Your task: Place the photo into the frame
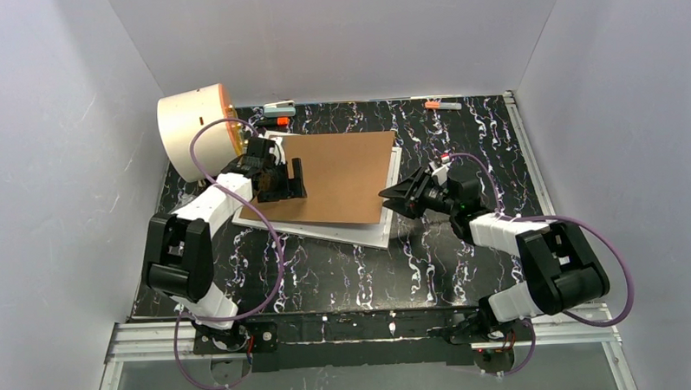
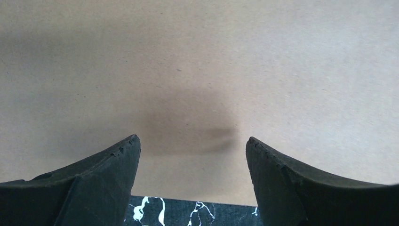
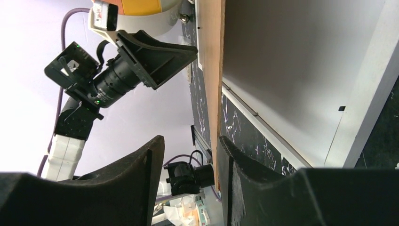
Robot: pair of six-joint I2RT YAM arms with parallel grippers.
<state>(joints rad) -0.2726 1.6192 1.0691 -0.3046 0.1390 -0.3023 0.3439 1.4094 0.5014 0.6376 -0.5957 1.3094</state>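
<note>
Board: we've got a brown backing board (image 1: pixel 337 178) lying skewed across the middle of the table (image 1: pixel 345 273). In the right wrist view its right edge sits lifted off what's under it.
Frame: the white frame (image 1: pixel 343 232) lies flat on the table under the board, with only its near and right edges poking out.
Photo: we honestly can't pick it out, since the board hides the frame's middle.
Left fingers: the left gripper (image 1: pixel 296 181) is at the board's left edge, fingers (image 2: pixel 117 160) spread wide just over the cardboard with nothing in them.
Right fingers: the right gripper (image 1: pixel 385 194) straddles the board's right edge, partly open. One finger (image 3: pixel 235 169) is against the cardboard, and the other stands off with a gap, so no real clamp.
Background: a white drum with an orange face (image 1: pixel 192 131) sits back left.
</note>
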